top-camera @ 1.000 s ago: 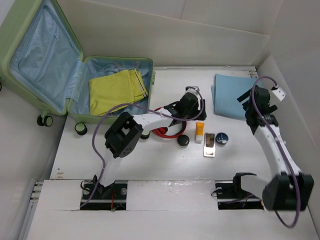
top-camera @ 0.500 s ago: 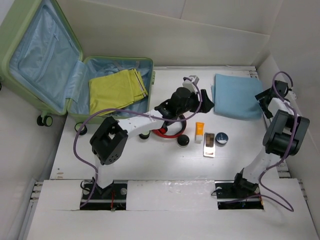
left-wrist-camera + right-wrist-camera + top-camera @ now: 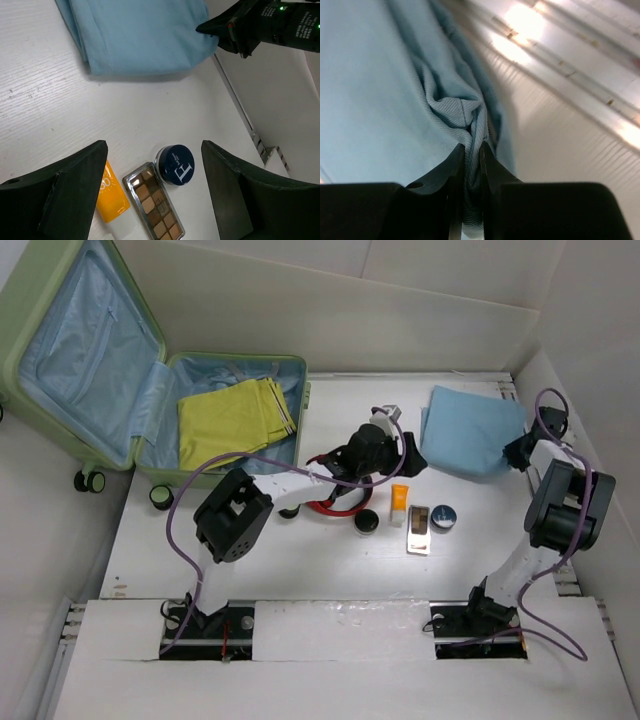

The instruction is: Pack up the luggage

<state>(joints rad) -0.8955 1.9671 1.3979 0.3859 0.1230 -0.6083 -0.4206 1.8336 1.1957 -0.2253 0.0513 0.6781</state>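
The right fingers [image 3: 461,156] pinch the blue cloth [image 3: 395,90], the left fingers [image 3: 75,190] are wide and empty; next it likely needs carrying to the luggage [image 3: 70,350], upper left.

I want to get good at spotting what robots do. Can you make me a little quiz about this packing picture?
1. True or false: the suitcase is open.
2. Pick one: what is the right pincer pinching? A the blue cloth; B the orange tube; C the round tin.
3. Fill the gap: the yellow cloth lies inside the ____.

Key: 1 true; 2 A; 3 suitcase.
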